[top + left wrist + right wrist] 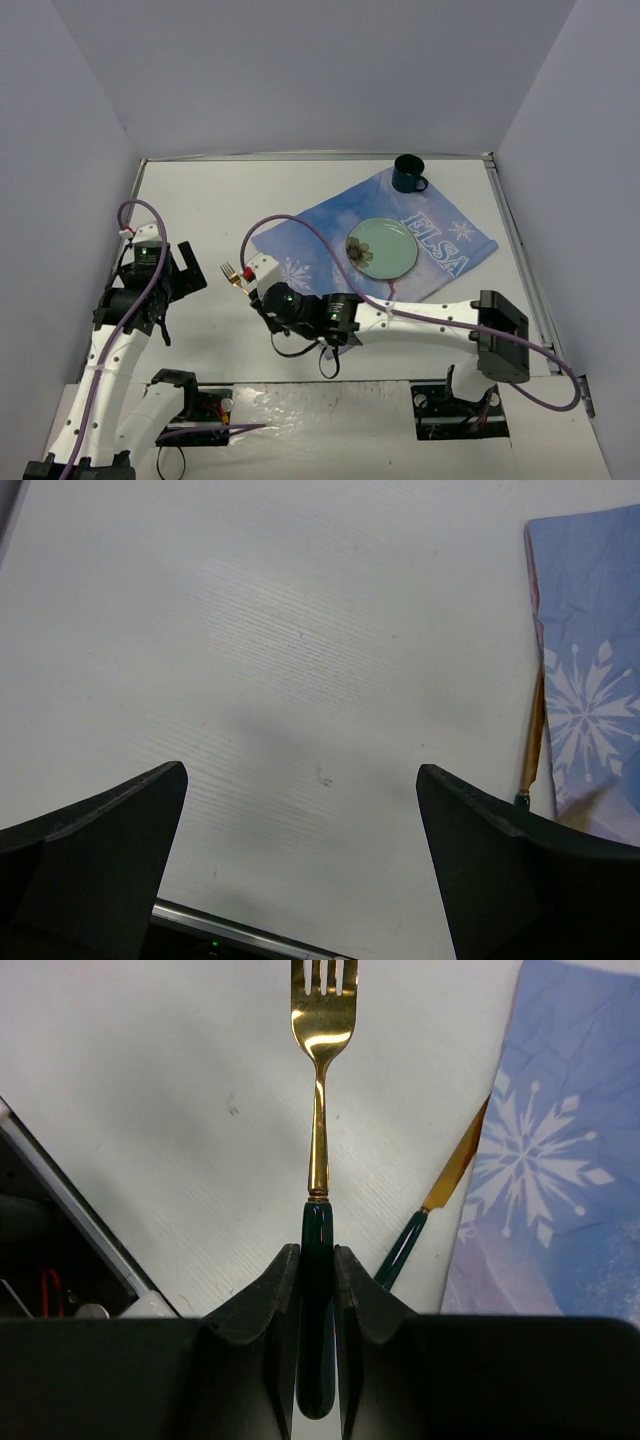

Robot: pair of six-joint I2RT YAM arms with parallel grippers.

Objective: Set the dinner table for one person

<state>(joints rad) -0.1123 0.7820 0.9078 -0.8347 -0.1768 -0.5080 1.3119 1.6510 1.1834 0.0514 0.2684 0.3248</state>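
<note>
The white dinner table [200,200] carries a blue Elsa cloth [450,240] with a pale green plate [382,247] on it. My right gripper [317,1255] is shut on the dark green handle of a gold fork [318,1110], tines pointing away, over bare table left of the cloth; the fork also shows in the top view [230,272]. A gold knife [440,1190] with a green handle lies on the table along the cloth's left edge [560,1160]. My left gripper [300,775] is open and empty over the table's left side [190,280].
A dark green mug [408,174] stands at the cloth's far edge. The knife [533,730] and the cloth edge [590,680] show at the right of the left wrist view. White walls enclose the table on three sides.
</note>
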